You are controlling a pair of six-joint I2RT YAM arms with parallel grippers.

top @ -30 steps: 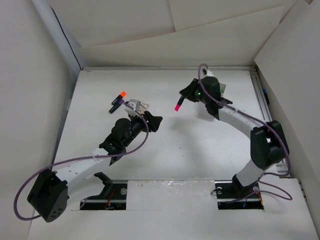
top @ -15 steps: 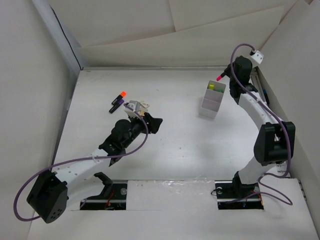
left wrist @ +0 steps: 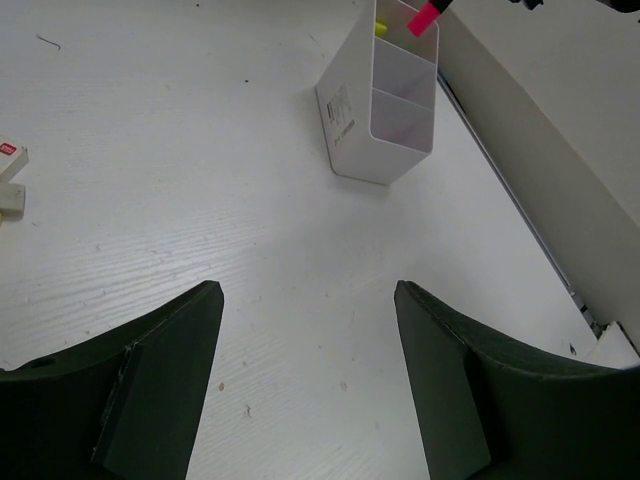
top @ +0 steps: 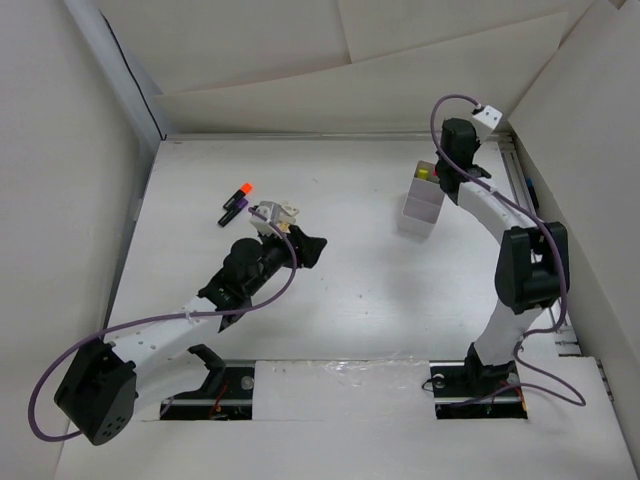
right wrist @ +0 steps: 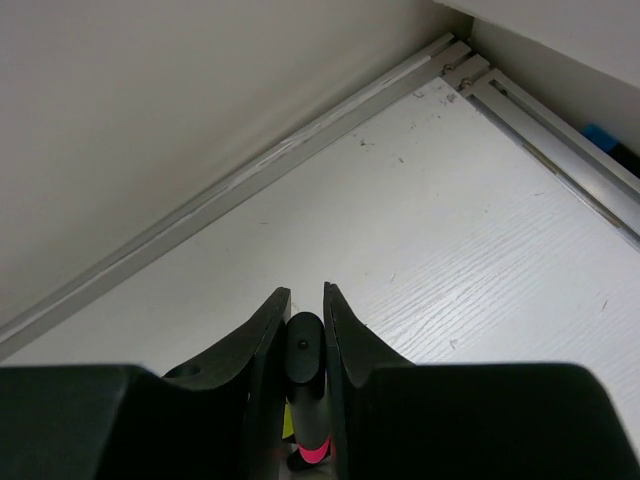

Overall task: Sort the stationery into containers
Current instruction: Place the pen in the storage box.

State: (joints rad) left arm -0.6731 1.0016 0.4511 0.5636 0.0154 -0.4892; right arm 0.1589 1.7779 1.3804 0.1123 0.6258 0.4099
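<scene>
The white tub [top: 420, 210] stands at the far right and has a yellow item [left wrist: 381, 28] in its far compartment. My right gripper [top: 438, 174] is over the tub's far end, shut on a black marker [right wrist: 304, 350] with a pink cap that points down. The pink cap [left wrist: 424, 17] shows above the tub [left wrist: 385, 110] in the left wrist view. My left gripper [top: 306, 248] is open and empty above bare table. A black marker with an orange cap [top: 240, 194], a dark pen [top: 229, 212] and a pale piece [top: 276, 212] lie at the left.
White cardboard walls [top: 300, 60] close in the table on the back and both sides. A metal rail [right wrist: 540, 140] runs along the right wall close to the tub. The pale piece also shows at the left edge of the left wrist view [left wrist: 8, 175].
My right gripper carried the pink-capped marker from the table's middle out toward the far right wall, then back left over the tub. The left arm has not moved.
</scene>
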